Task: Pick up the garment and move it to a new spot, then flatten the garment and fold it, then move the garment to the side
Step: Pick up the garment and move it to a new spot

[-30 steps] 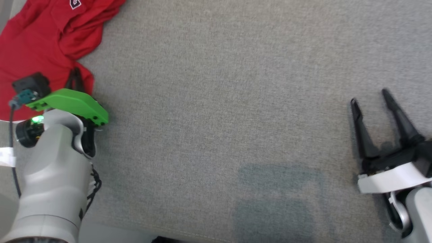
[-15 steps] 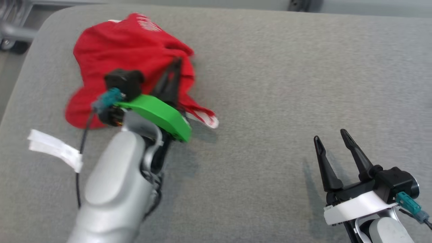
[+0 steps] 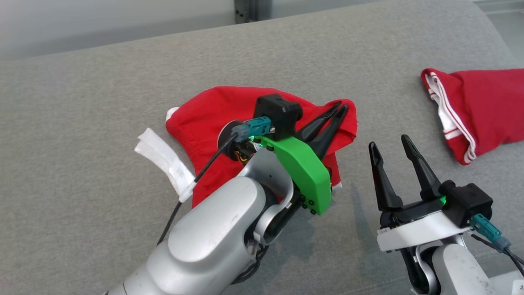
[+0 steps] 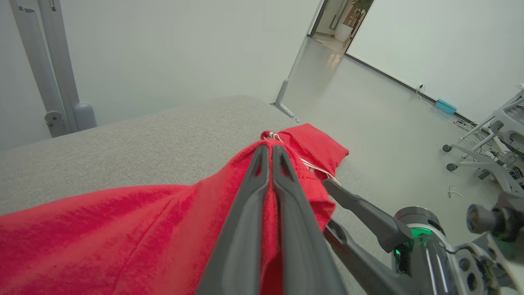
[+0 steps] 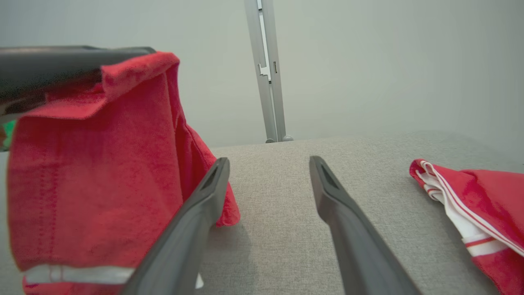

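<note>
Wide grey woven-fabric work surface [image 3: 102, 102] is stretching across the head view. The crumpled red knit garment with white trim [image 3: 204, 119] is sitting near its middle, one edge lifted and the rest hanging down. Whether the lower hem is touching the top, I cannot tell. Well apart to the right, a second red cloth piece with a white striped edge [image 3: 483, 106] is lying on the surface. Left gripper [image 3: 342, 107] is pressing its two dark fingers together on a fold at the garment's upper edge. Right gripper [image 3: 389, 141] is standing spread wide, holding nothing, just beside the hanging cloth. Risks, as I judge them:

- The pinch is catching only a thin fold near the fingertips, so the fabric may slip out during the carry.
- The bulk is hanging low and may drag or bunch on the surface.
- A set-down too far right may land it on the second piece, tangling the two.
- The right fingers, being so near, may snag the hem.

Hard to make out: how many layers are sitting in the pinch. The garment's form (sleeves, neck, front) is getting lost in folds, and the left forearm is covering its near part. The second piece is running off the frame edge. A small white strip [image 3: 163, 157] on the left arm's cable is unreadable.
</note>
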